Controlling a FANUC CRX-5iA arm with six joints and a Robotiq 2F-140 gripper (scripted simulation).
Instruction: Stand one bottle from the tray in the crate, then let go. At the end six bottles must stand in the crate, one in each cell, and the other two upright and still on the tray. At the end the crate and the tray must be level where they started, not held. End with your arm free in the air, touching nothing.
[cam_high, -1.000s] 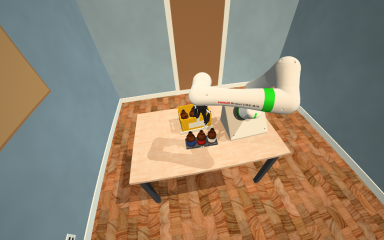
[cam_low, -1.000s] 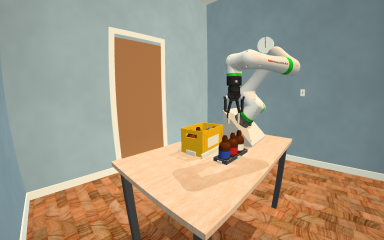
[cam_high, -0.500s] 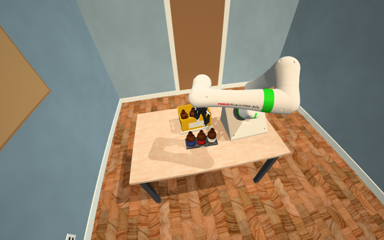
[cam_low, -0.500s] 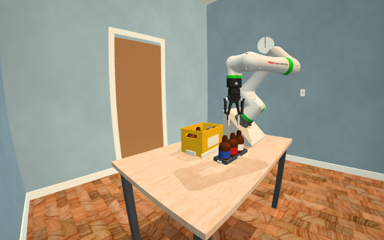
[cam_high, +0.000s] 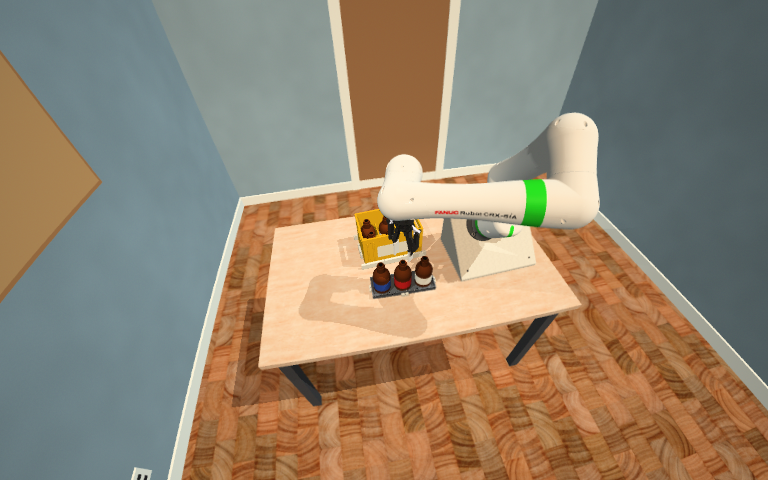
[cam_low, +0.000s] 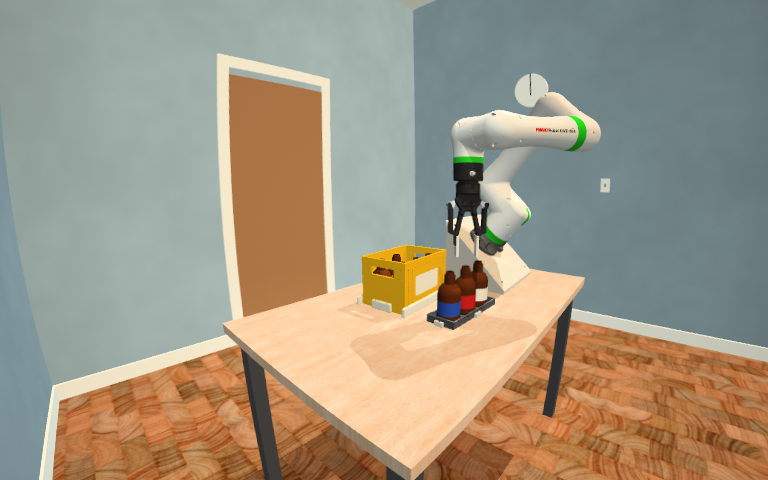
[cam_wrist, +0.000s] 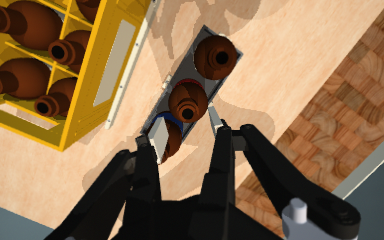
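Three brown bottles stand upright in a row on the dark tray: a blue-labelled one, a red-labelled one and a white-labelled one. The yellow crate stands just behind the tray and holds several brown bottles. My gripper hangs well above the tray, pointing down, open and empty. In the wrist view my gripper frames the red-labelled bottle far below. The left finger partly hides the blue-labelled bottle. The white-labelled bottle stands beyond.
The arm's white pedestal stands on the table right of the crate and tray. The crate rests in white corner brackets. The table edge lies close to the tray on the side away from the crate.
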